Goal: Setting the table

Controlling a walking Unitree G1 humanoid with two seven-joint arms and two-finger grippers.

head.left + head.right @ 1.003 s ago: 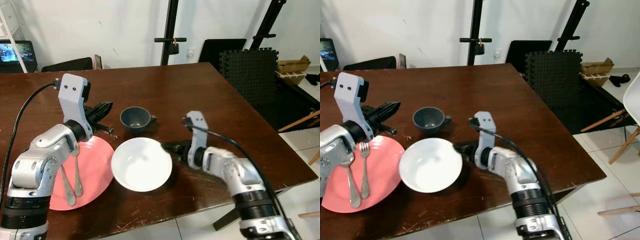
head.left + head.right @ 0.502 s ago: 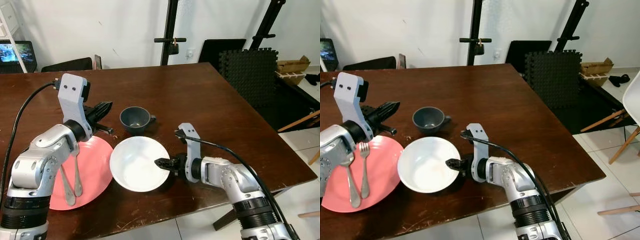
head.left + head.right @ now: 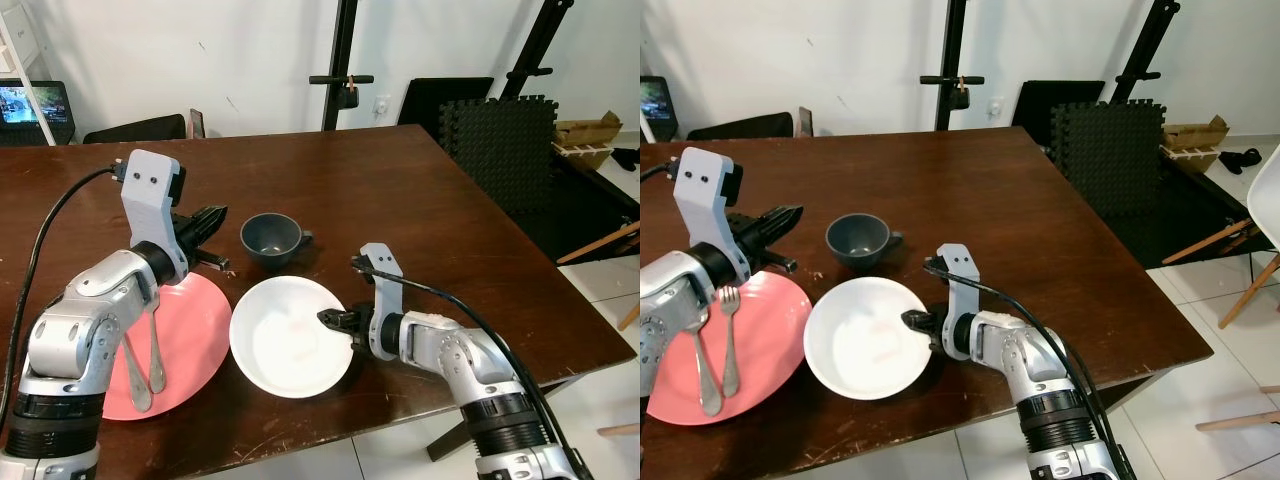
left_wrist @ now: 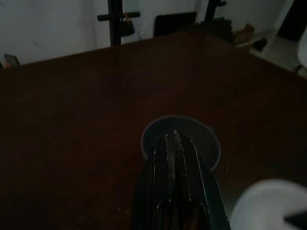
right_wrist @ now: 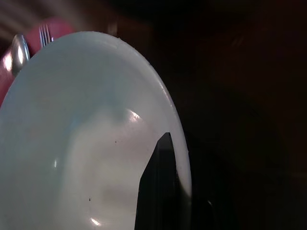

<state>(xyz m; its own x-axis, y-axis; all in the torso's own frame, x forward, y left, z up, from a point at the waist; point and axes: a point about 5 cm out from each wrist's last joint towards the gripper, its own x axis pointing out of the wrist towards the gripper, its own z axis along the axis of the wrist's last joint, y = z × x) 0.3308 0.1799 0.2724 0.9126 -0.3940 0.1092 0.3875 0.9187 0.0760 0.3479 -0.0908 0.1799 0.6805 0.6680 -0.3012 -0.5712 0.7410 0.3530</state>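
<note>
Left eye view: on the brown table [image 3: 400, 190] sit a pink plate [image 3: 195, 340], then the white bowl [image 3: 290, 338] beside it. My right gripper [image 3: 333, 320] pinches the bowl's rim; my left gripper [image 3: 205, 222], fingers pressed together empty, points at the cup [image 3: 268, 238].

Glossy white bowl [image 3: 291, 336], polished wood table [image 3: 400, 190]

The bowl [image 3: 291, 336] sits close between the plate [image 3: 190, 340] and cup [image 3: 268, 238], hemming it on two sides; the table's [image 3: 440, 230] right half lies open.
</note>
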